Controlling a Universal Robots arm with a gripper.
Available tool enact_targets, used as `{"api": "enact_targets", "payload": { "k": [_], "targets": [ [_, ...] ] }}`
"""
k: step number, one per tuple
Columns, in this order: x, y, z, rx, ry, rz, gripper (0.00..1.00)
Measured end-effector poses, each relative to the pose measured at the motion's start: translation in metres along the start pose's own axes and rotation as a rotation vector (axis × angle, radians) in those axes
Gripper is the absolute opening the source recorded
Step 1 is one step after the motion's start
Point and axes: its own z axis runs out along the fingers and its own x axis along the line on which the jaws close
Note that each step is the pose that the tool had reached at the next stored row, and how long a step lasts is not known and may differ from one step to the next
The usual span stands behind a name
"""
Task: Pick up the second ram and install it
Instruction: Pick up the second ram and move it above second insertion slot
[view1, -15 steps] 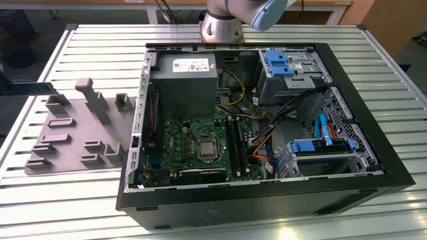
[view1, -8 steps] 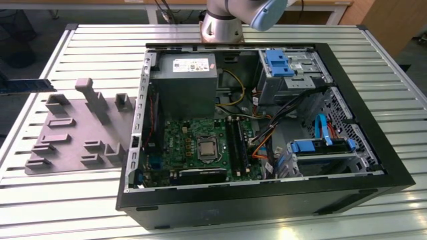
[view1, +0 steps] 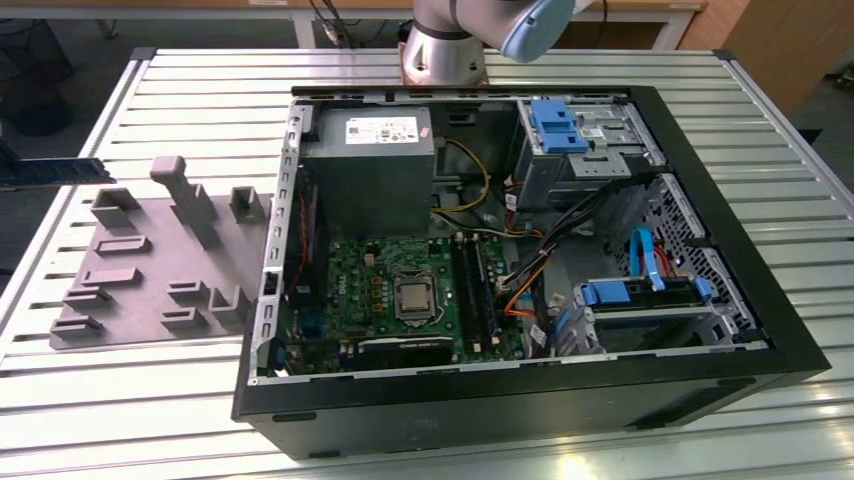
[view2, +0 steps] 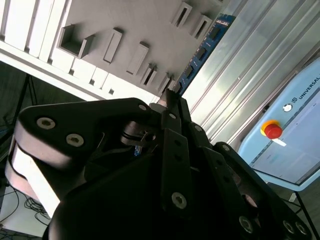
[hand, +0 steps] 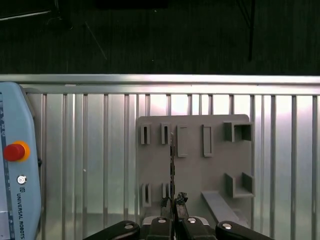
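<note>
Blue-green, thin and flat, the second ram (view2: 202, 50) stands on edge, pinched between the black metal fingers of the hand (hand: 174, 204), which are closed onto it. It is raised clear of the matt grey holder plate (view1: 147, 260) with its boxy pockets. Beside that plate, on the exterior view's right, the open steel computer case (view1: 534, 420) lies on the slatted aluminium table (view1: 200, 90). With so narrow a bite, the smooth stick could twist or slip. Any tilt would likely jam it against the black motherboard slots (view1: 470, 285).
</note>
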Motion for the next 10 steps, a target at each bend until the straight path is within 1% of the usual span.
{"api": "enact_targets", "payload": {
  "k": [5,10],
  "targets": [
    [0.0,-0.0005,-0.0014,-0.0001,0.0002,0.0,0.14],
    [-0.0001,-0.0006,-0.0128,-0.0001,0.0008,0.0,0.14]
  ]
}}
